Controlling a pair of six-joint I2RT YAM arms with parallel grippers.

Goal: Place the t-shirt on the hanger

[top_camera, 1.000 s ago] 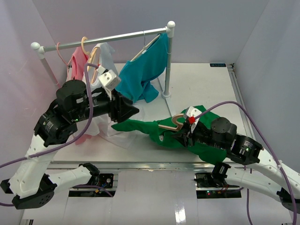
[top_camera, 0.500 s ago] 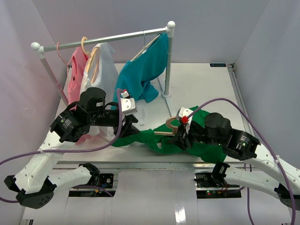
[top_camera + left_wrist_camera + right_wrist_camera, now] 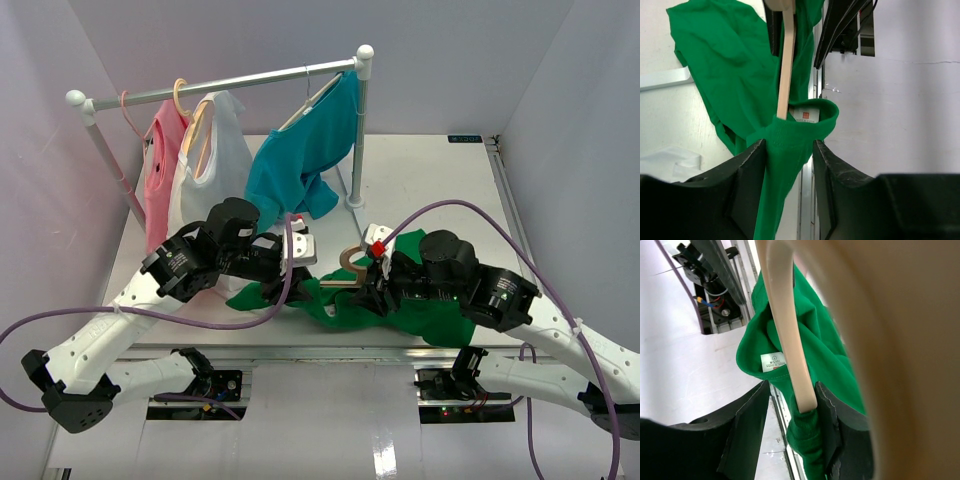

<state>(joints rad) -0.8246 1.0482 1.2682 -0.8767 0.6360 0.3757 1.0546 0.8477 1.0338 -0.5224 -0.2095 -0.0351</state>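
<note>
The green t-shirt (image 3: 440, 318) lies crumpled at the table's front, and its collar end is drawn left toward the left arm. My right gripper (image 3: 373, 290) is shut on the pale wooden hanger (image 3: 350, 262), whose hook points up. In the right wrist view one hanger arm (image 3: 787, 340) runs into the collar (image 3: 825, 355) and ends between my fingers (image 3: 792, 387). My left gripper (image 3: 297, 272) stands open around the collar. In the left wrist view the bunched collar (image 3: 790, 135) hangs between the jaws (image 3: 788, 150) and touches the left finger. A gap shows beside the right finger. The hanger arm (image 3: 786, 75) enters the collar just above.
A clothes rail (image 3: 220, 84) stands at the back with a pink shirt (image 3: 160, 170), a white shirt (image 3: 215, 160) and a teal t-shirt (image 3: 300, 160) hanging on it. Its right post (image 3: 357, 140) stands just behind the grippers. The table's front edge (image 3: 330, 348) is close below them.
My left arm has swung down and to the right, onto the t-shirt's collar, and its jaws have narrowed a little. My right gripper has carried the hanger leftward.
</note>
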